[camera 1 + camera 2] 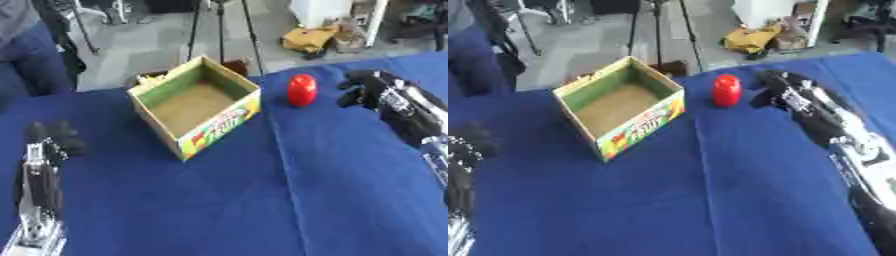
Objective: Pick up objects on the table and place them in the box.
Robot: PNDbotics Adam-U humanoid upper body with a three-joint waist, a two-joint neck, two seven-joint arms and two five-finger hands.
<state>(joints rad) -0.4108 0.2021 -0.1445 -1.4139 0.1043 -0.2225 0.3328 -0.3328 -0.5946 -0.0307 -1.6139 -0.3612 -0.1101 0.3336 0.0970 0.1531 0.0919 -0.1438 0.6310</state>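
A small red object point(302, 90), rounded at the top, stands upright on the blue table right of the box. The open cardboard box point(194, 106) has green inner walls, a brown floor and a printed front; nothing shows inside it. My right hand point(360, 88) is just to the right of the red object, a short gap away, with its black fingers curled and nothing in them. My left hand point(54, 137) hovers at the left edge of the table, far from both, with its fingers curled and nothing held.
The blue cloth covers the whole table point(262, 200). Beyond the far edge are a grey floor, tripod legs point(219, 30) and a yellow bag point(308, 37). A person's dark sleeve point(26, 50) shows at the upper left.
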